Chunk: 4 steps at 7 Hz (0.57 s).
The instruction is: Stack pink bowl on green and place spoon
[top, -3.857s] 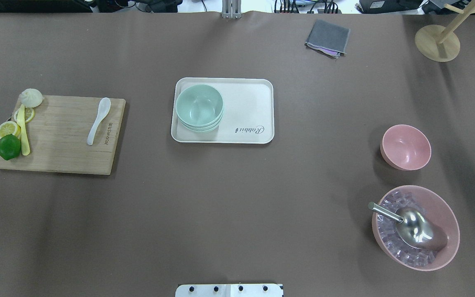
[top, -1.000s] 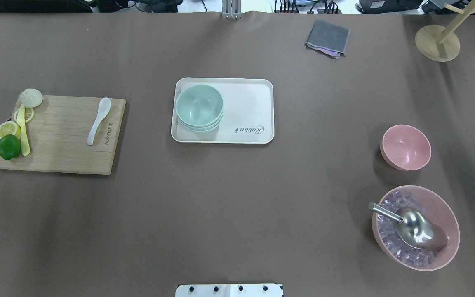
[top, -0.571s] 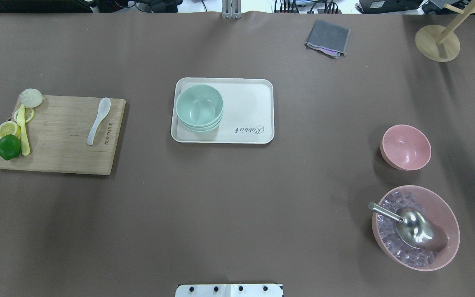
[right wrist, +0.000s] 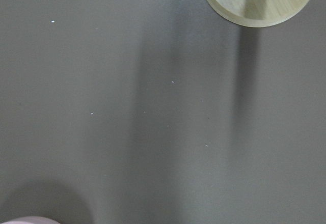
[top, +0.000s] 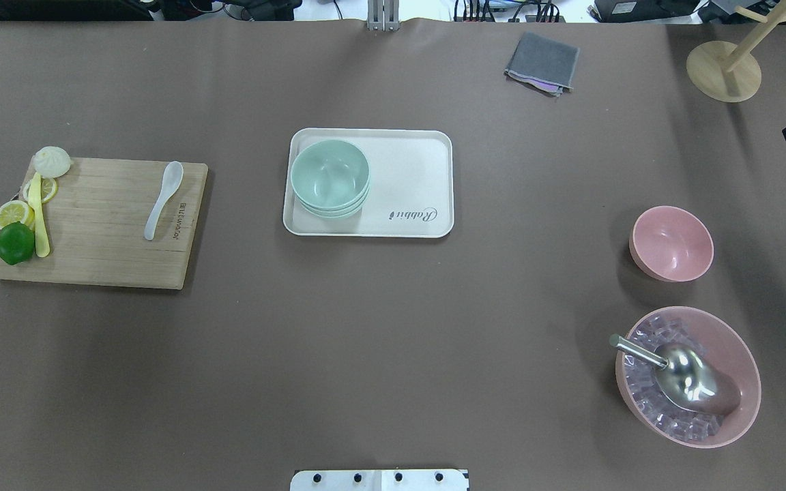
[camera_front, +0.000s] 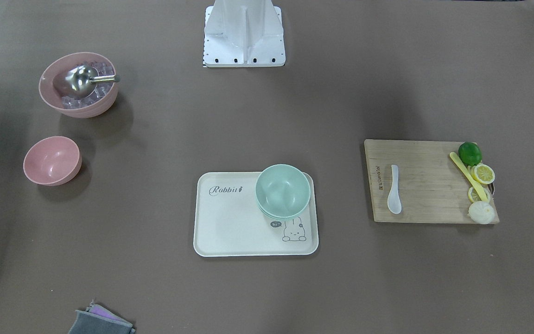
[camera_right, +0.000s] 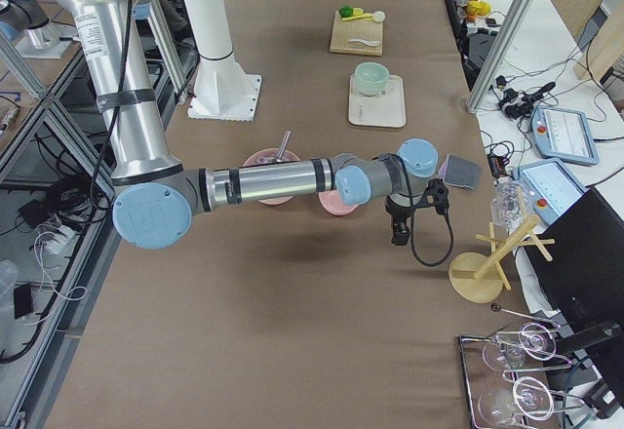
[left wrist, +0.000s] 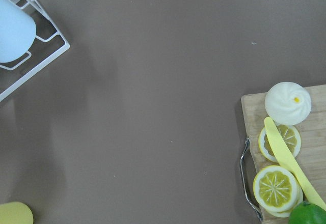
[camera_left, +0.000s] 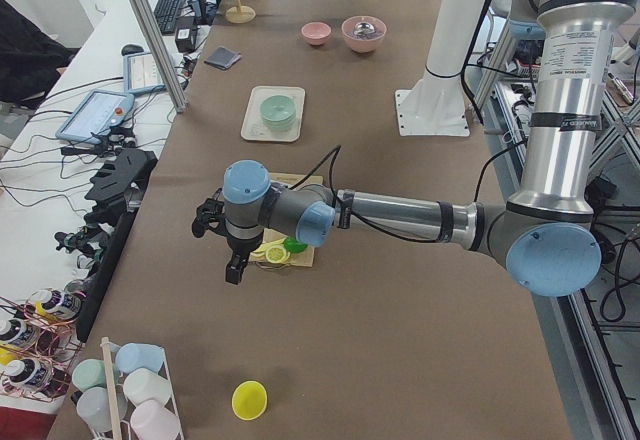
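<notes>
Left end effector (camera_left: 233, 272): hangs over bare tabletop (top: 393, 341) off the lemon end of the cutting board (top: 106, 232). Right end effector (camera_right: 397, 236): hangs between the pink bowl (top: 671, 243) and a wooden stand (top: 723, 71). Nothing is seen in either, and their finger spacing cannot be told. Pink bowl: upright, empty, matte, near a larger ice-filled bowl (top: 741, 341). Green bowls (top: 329, 174): stacked in a corner of the tray (top: 413, 170). White spoon (top: 163, 200): lying on the cutting board
</notes>
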{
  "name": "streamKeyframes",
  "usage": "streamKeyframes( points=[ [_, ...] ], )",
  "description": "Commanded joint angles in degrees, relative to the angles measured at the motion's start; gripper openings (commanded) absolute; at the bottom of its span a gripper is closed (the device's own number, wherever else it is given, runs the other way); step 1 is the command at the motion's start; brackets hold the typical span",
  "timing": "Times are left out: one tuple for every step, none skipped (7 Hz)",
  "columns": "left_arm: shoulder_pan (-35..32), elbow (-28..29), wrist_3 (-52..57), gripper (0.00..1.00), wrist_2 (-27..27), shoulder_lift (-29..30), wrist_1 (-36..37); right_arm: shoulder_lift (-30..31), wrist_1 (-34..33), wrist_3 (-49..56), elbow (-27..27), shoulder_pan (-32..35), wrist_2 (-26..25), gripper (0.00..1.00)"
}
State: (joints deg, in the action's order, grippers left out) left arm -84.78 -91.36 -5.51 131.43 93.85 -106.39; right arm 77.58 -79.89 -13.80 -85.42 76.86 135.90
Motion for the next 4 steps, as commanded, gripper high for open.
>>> streamKeyframes(
  points=[
    [0.14,-0.66,-0.03,0.98,0.75,0.45,-1.54,1.26,7.86,-3.83,-0.27,-2.57,4.16,1.00],
    [0.14,-1.27,0.24,0.98,4.67,0.45,-1.71,2.91,14.26,-8.48,-0.27,-4.76,4.54,1.00],
    [0.14,-1.72,0.06,0.98,5.50,0.45,-1.54,4.06,20.93,-14.79,-0.10,-7.40,4.55,1.00],
    [0.31,-1.81,-0.11,0.98,5.51,0.54,-1.71,4.33,24.57,-18.94,0.34,-10.12,4.28,1.00]
  ],
)
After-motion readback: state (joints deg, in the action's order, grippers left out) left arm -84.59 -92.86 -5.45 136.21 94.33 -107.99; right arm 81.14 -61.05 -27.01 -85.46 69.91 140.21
